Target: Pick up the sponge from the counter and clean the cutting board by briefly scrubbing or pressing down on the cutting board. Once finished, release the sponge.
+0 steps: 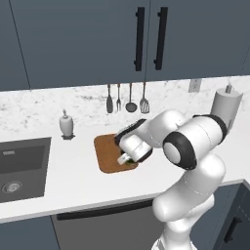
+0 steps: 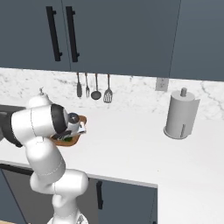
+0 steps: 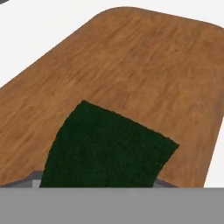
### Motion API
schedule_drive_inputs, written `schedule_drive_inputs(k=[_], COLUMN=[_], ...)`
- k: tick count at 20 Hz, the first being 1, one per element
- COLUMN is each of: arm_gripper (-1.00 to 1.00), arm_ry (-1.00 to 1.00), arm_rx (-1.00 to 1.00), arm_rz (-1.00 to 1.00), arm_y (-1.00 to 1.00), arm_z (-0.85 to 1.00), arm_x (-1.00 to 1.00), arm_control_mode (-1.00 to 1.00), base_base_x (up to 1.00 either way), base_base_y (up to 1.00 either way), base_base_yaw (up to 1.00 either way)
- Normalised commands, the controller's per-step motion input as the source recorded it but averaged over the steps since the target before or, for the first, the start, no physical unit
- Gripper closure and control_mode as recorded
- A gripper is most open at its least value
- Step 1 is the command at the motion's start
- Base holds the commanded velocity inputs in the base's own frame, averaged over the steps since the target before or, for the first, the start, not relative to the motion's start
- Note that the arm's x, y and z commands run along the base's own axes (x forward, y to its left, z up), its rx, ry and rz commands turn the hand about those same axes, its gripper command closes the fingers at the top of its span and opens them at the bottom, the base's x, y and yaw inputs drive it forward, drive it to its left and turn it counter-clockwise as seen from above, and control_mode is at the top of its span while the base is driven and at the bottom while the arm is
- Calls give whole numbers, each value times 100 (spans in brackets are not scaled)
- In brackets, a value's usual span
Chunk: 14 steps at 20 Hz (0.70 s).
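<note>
White speckled counter (image 1: 73, 171), wooden cutting board (image 3: 131, 65), end effector (image 1: 126, 158) clamped on sponge (image 3: 105, 148).

Sponge (image 3: 105, 148) on cutting board (image 1: 105, 151); board on counter (image 1: 73, 180), right of sink (image 1: 22, 168).

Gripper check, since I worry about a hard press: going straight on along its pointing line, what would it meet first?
Most likely the sponge, whose dark green face lies right ahead of the gripper, then the cutting board behind it. Whether sponge and board already touch is unclear.

sponge (image 3: 105, 148) hiding tool tips, grip perhaps closed
</note>
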Motion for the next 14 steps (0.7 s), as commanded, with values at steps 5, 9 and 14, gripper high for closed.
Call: schedule_drive_inputs(k=[5,9,14], arm_gripper=[100,100,100], arm_ry=[-3,-9,-14], arm_rx=[2,0,0], arm_rz=[8,11,9], arm_y=[-81,-69,-56], arm_z=[-39,-12,21], arm_x=[0,-29,-29], arm_control_mode=[-100,-100,-100], base_base_x=[0,0,0], base_base_y=[0,0,0], base_base_yaw=[0,0,0])
